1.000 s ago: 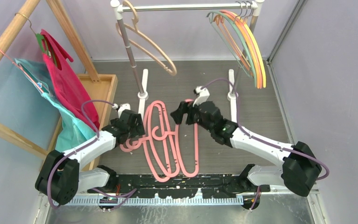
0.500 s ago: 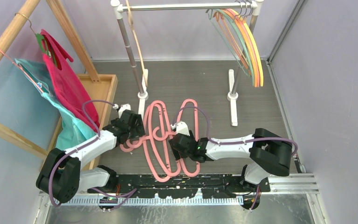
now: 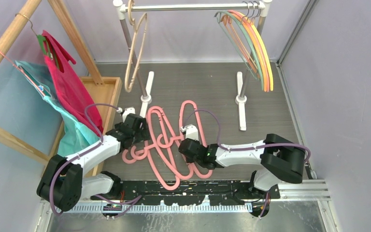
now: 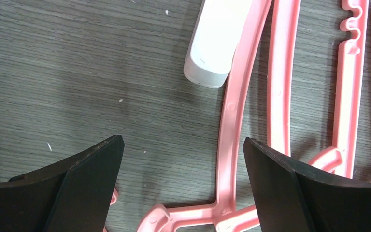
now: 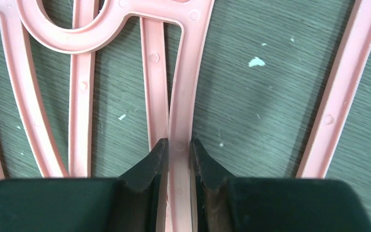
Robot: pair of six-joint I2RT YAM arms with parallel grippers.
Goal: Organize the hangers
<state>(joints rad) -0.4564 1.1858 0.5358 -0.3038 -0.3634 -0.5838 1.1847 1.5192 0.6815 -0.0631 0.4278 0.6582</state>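
Nearest us, right gripper (image 5: 178, 145) pinched on one bar of a pink hanger (image 5: 179, 108) in the overlapping pink pile (image 3: 166, 145) on the table (image 3: 212, 92), left gripper (image 4: 182, 142) spread empty alongside; farther off, beige hanger (image 3: 136, 48) and thin hangers (image 3: 257, 43) on the rail (image 3: 188, 7); we judge a lift may drag interlocked neighbours.

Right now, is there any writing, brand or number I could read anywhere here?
None. No word, number or logo is readable on the pink hanger in the right claw, the pile of pink hangers, the hanging hangers, the rail or the red cloth. The plastic shows only round moulding dots.
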